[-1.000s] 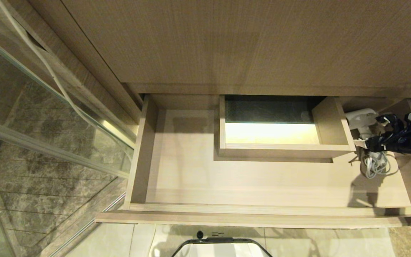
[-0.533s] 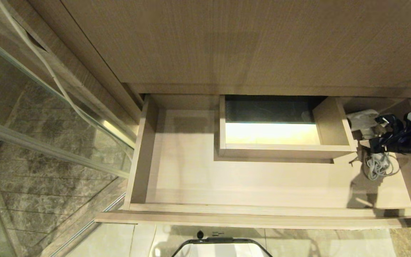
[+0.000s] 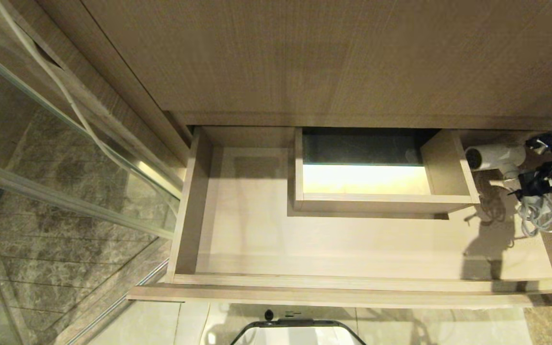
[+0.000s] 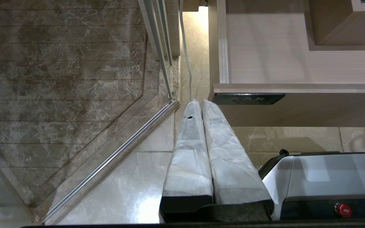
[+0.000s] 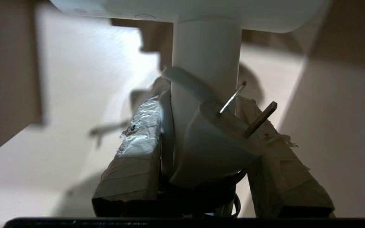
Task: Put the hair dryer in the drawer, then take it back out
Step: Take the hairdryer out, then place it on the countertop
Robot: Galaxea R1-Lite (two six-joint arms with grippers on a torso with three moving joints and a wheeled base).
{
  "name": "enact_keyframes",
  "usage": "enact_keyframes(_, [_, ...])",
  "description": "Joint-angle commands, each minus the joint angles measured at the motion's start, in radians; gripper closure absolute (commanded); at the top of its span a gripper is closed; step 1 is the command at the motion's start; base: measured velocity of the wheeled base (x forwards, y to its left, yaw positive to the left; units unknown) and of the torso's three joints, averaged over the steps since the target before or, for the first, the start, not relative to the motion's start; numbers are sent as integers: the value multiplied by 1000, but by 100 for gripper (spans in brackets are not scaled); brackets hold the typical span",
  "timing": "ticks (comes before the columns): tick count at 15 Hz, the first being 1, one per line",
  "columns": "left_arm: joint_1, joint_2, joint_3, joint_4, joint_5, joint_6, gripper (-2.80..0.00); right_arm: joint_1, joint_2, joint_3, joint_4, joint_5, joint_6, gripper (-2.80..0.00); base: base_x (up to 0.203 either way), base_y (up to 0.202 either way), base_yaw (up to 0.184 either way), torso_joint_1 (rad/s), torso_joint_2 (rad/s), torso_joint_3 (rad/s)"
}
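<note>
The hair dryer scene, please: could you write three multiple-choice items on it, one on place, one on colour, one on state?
1. Where is the hair dryer?
A. at the right end of the drawer, by the boxed cut-out
B. on the floor
C. at the drawer's left end

2. What colour is the dryer's cord?
A. black
B. white
C. red

3. What is the right hand doing?
A. hanging open, clear of everything
B. pressing the drawer front
C. gripping the dryer's handle

Answers: 1 A, the head view shows it right of the cut-out. 2 B, the bundle hanging under the handle is white. 3 C, the right wrist view shows both fingers against the handle, with the plug between them.
</note>
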Motion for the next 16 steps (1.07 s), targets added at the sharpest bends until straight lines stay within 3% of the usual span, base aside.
enact_keyframes(1, [0,0,2,0,1,0,0,-8,-157,51,103,-13,-46,0,0,0,0,0,0,0])
enact_keyframes(3, [0,-1,1,0,0,0,0,-15,-248,78,236,-70,-135,0,0,0,0,0,0,0])
enact_keyframes(5, [0,0,0,0,1,0,0,-17,-341,102,276,-96,-162,0,0,0,0,0,0,0])
enact_keyframes(13, [0,-1,0,0,-1,0,0,-95,-751,272,215,-99,-180,0,0,0,0,0,0,0])
enact_keyframes(16, [0,0,0,0,-1,0,0,-159,-923,397,213,-96,-243,0,0,0,0,0,0,0])
